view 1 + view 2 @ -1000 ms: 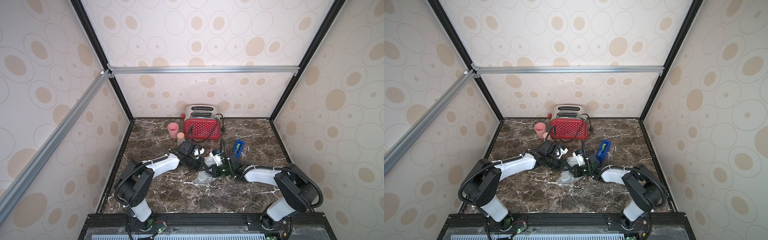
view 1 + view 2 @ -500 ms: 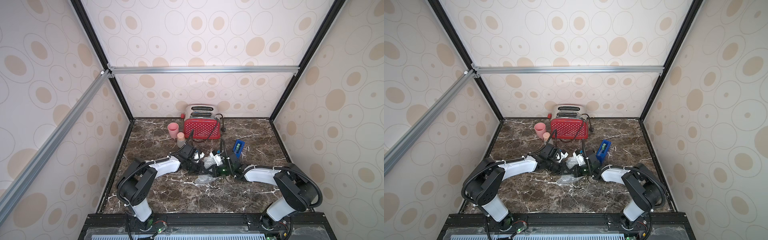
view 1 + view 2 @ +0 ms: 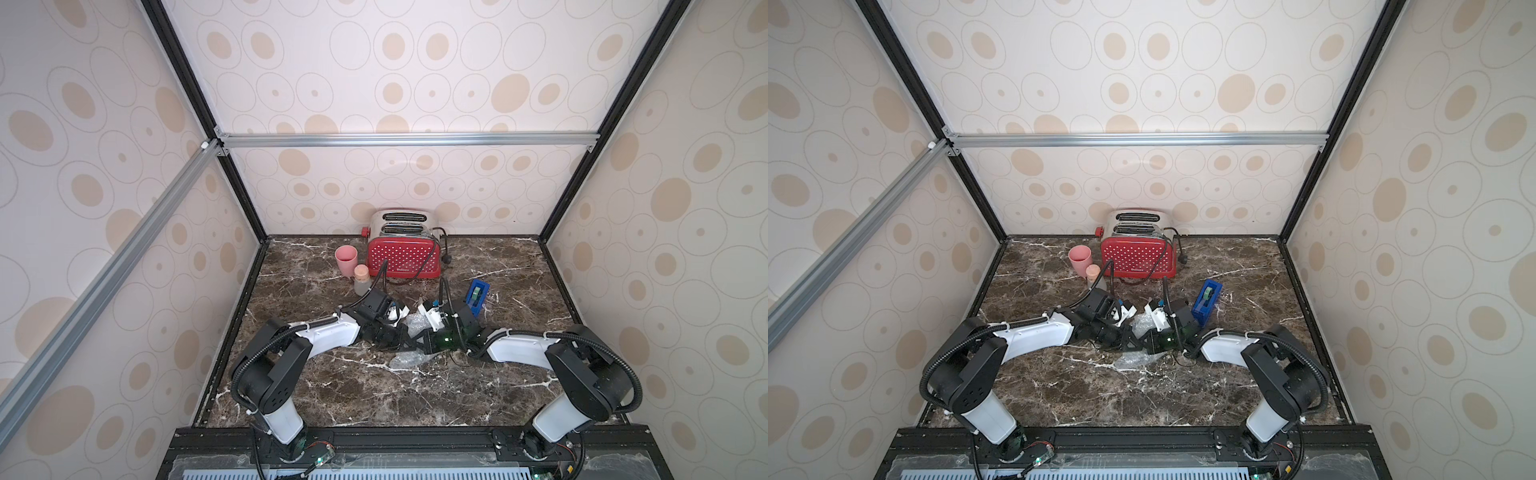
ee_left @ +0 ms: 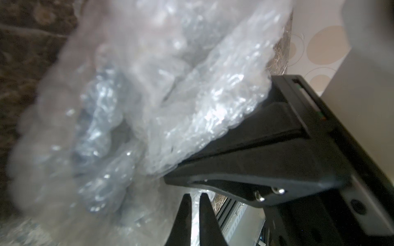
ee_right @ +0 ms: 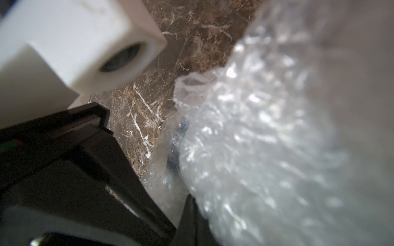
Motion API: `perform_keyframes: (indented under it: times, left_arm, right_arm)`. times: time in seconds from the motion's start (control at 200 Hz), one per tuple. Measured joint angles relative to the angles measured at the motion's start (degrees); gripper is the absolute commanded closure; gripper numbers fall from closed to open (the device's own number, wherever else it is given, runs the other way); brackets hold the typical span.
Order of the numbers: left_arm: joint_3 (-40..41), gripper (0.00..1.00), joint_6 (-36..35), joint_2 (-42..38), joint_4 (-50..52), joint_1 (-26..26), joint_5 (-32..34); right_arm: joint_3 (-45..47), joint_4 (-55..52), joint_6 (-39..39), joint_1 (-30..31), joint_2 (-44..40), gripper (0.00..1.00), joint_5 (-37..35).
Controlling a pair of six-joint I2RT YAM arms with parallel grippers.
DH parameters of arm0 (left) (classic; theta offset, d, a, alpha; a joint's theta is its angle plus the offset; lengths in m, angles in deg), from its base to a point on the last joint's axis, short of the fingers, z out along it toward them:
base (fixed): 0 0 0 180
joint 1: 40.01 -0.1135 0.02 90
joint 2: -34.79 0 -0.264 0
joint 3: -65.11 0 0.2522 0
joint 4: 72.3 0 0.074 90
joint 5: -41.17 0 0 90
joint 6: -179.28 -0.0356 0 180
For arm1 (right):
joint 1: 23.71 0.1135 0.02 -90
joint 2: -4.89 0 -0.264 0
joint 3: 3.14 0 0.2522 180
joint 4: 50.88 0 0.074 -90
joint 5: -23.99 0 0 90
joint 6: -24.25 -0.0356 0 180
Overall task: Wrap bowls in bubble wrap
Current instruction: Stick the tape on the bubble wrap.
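Note:
A crumpled bundle of clear bubble wrap (image 3: 417, 322) (image 3: 1144, 322) lies mid-table between my two arms. The bowl is hidden inside it; only a dark blue patch (image 5: 173, 158) shows through the film. My left gripper (image 3: 404, 338) (image 4: 195, 199) reaches in from the left, its fingers almost together with a thin strip of film in the gap. My right gripper (image 3: 420, 344) (image 5: 191, 205) comes from the right, shut, tip to tip with the left one. The wrap rests against its fingers (image 4: 266, 127). A loose flap (image 3: 409, 360) trails toward the front.
At the back stand a red dotted toaster (image 3: 405, 257) with its cord, a pink cup (image 3: 346, 259) and a small cork-stoppered bottle (image 3: 361, 280). A blue tape dispenser (image 3: 477, 297) sits just behind the right wrist. Patterned walls enclose the marble table (image 3: 374, 395).
My left gripper has edged down and slightly toward the front, beside the right gripper at the wrap. The right arm has stayed put.

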Motion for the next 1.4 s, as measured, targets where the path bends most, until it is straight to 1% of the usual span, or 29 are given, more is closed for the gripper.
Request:
perform_keyframes:
  times: [0.235,0.716,0.816,1.002,1.072,1.402]
  left_arm:
    - [0.0,0.85,-1.1,0.0,0.4,1.3,0.0]
    - [0.0,0.84,-2.4,-2.8,4.1,2.2,0.0]
    - [-0.1,0.85,-2.8,-2.4,4.7,2.3,0.1]
    - [-0.2,0.85,-3.2,-1.7,5.6,2.3,0.5]
    - [-0.4,0.86,-3.3,-1.6,5.8,2.3,0.8]
    - [-0.8,0.86,-3.8,-1.4,6.1,2.3,1.1]
  right_arm:
    - [-0.1,-0.3,0.0,0.0,0.2,0.96,0.5]
    - [-0.9,-0.4,0.0,0.0,0.6,0.95,0.3]
    - [-1.2,-1.1,0.0,0.0,0.6,0.90,0.4]
    - [-1.7,-2.0,-0.3,0.1,0.3,0.74,0.7]
    - [-2.1,-2.7,-0.2,0.1,0.0,0.69,0.8]
    - [-2.7,-5.1,0.0,0.1,-1.4,0.58,0.4]
